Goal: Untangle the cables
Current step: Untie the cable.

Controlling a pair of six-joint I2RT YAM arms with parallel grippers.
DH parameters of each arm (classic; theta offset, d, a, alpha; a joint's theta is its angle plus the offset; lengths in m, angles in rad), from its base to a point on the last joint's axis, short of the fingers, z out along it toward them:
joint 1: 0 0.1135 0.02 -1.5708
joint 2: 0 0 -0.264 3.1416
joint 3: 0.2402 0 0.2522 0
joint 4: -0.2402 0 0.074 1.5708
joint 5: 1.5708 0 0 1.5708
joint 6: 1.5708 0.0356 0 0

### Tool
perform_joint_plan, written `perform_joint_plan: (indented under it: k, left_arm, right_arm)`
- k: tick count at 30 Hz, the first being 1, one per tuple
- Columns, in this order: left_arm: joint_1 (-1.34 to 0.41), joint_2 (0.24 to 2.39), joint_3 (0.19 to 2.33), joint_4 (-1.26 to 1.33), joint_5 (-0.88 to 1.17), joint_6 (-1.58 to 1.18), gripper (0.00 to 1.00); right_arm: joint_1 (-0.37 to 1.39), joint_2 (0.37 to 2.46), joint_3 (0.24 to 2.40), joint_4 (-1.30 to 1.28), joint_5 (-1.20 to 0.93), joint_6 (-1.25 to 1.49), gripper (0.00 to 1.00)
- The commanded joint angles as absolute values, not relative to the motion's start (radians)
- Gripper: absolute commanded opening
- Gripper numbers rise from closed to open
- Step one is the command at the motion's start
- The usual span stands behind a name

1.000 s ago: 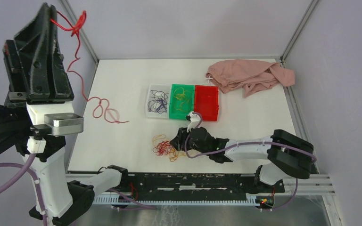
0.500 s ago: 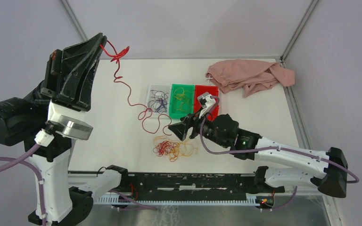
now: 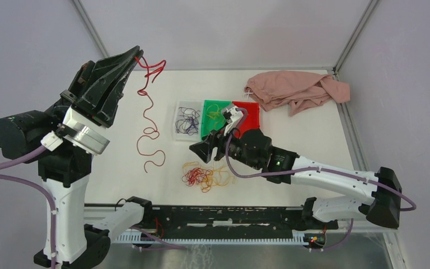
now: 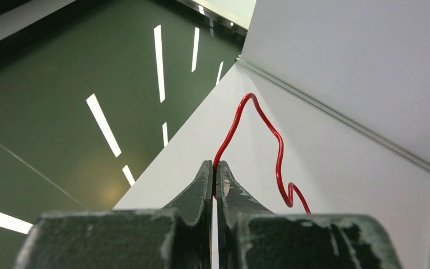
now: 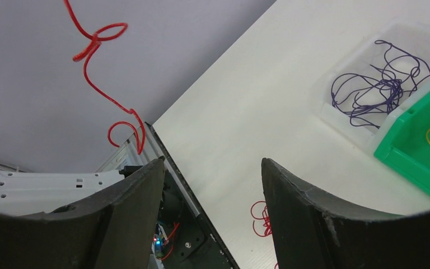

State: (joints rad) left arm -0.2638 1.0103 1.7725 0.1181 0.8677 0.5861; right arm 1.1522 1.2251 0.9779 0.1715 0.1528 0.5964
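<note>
A small tangle of red and yellow-orange cables (image 3: 204,176) lies on the white table near its front edge. My left gripper (image 3: 138,51) is raised high at the left, shut on one long red cable (image 3: 147,130) that hangs down in curls above the table; the same red cable (image 4: 257,140) leaves the closed tips (image 4: 215,163) in the left wrist view. My right gripper (image 3: 197,151) hovers open well above the tangle, nothing between its fingers (image 5: 140,207). The hanging red cable (image 5: 102,67) shows ahead of it.
Three small bins stand mid-table: a clear one (image 3: 187,120) with dark purple strands, a green one (image 3: 215,120) with yellow strands, a red one (image 3: 248,115) partly behind the right arm. A pink cloth (image 3: 294,89) lies at the back right. Metal frame rails edge the table.
The left gripper swung right and forward with the red cable, whose lower end swung toward the table's front. The right arm rose off the tangle and opened.
</note>
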Motion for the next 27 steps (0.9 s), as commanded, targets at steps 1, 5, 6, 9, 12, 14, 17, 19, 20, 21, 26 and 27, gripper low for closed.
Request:
perform_joint_plan:
  k: [1, 5, 6, 9, 12, 14, 17, 19, 20, 21, 26, 27]
  left_arm:
    - [-0.259, 0.981, 1.733, 0.151, 0.849, 0.513, 0.03]
    - [-0.260, 0.971, 1.695, 0.170, 0.851, 0.487, 0.03]
    - [-0.259, 0.971, 1.693, 0.175, 0.851, 0.477, 0.03]
    - [-0.258, 0.977, 1.691, 0.195, 0.848, 0.446, 0.03]
    - [-0.259, 0.986, 1.692, 0.217, 0.844, 0.394, 0.03]
    - [-0.259, 0.994, 1.692, 0.231, 0.837, 0.356, 0.03]
    - [-0.259, 1.006, 1.694, 0.250, 0.818, 0.290, 0.03]
    - [-0.259, 1.014, 1.694, 0.253, 0.807, 0.251, 0.03]
    - [-0.259, 1.017, 1.694, 0.253, 0.804, 0.232, 0.03]
    - [-0.260, 1.019, 1.694, 0.251, 0.804, 0.216, 0.03]
    - [-0.259, 1.023, 1.666, 0.227, 0.826, 0.183, 0.03]
    - [-0.260, 1.024, 1.655, 0.227, 0.828, 0.181, 0.03]
  right_arm:
    - [1.160, 1.214, 1.021, 0.232, 0.124, 0.592, 0.70]
    - [1.160, 1.224, 1.023, 0.269, 0.065, 0.602, 0.70]
    - [1.160, 1.230, 1.029, 0.275, 0.045, 0.606, 0.70]
    - [1.159, 1.247, 1.040, 0.273, 0.038, 0.608, 0.69]
    - [1.159, 1.249, 1.042, 0.269, 0.068, 0.609, 0.66]
    - [1.158, 1.240, 1.037, 0.264, 0.117, 0.608, 0.61]
    - [1.152, 1.224, 1.032, 0.252, 0.202, 0.607, 0.48]
    - [1.143, 1.214, 1.020, 0.270, 0.219, 0.607, 0.44]
    - [1.138, 1.210, 1.016, 0.276, 0.221, 0.611, 0.42]
    - [1.134, 1.208, 1.013, 0.282, 0.216, 0.618, 0.41]
    - [1.118, 1.199, 1.008, 0.269, 0.214, 0.628, 0.34]
    - [1.110, 1.191, 1.002, 0.263, 0.217, 0.633, 0.33]
